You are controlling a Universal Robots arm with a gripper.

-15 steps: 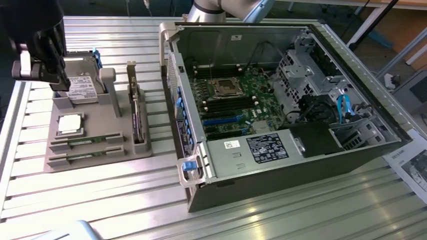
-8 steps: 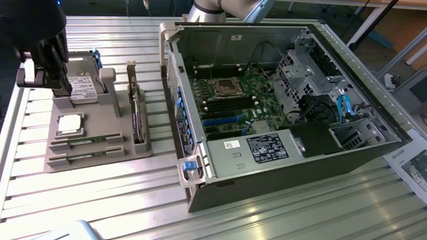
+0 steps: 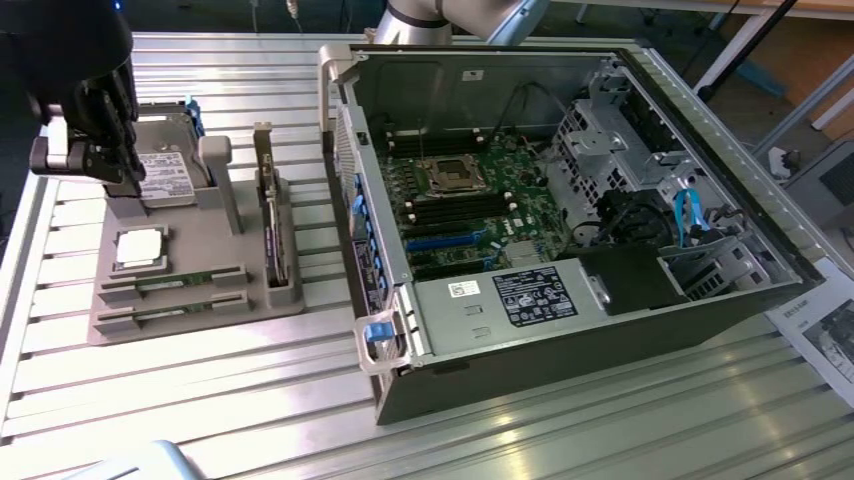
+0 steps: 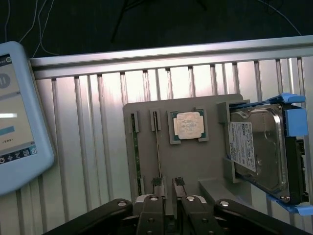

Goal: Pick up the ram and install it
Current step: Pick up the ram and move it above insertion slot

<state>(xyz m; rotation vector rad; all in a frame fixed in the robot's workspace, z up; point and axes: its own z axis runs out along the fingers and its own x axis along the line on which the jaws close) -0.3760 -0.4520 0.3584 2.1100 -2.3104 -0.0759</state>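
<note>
Two ram sticks, thin green boards, sit on edge in slots of a grey fixture point(image 3: 200, 255): one ram stick point(image 3: 171, 281) lies further back than the other ram stick point(image 3: 171, 314). In the wrist view these ram sticks point(image 4: 158, 147) point(image 4: 136, 156) run away from my gripper point(image 4: 167, 185). The gripper point(image 3: 127, 180) hangs above the fixture's ram end. Its fingertips point(image 4: 156, 184) stand a little apart with nothing between them. It touches nothing.
The fixture also carries a silver processor chip point(image 3: 140, 248), a hard drive point(image 3: 167, 170) and an upright dark expansion card point(image 3: 275, 240). An open computer case point(image 3: 561, 200) with its motherboard point(image 3: 467, 200) lies on the exterior view's right. A pale blue tablet point(image 4: 14, 117) rests on the slatted table point(image 3: 200, 400).
</note>
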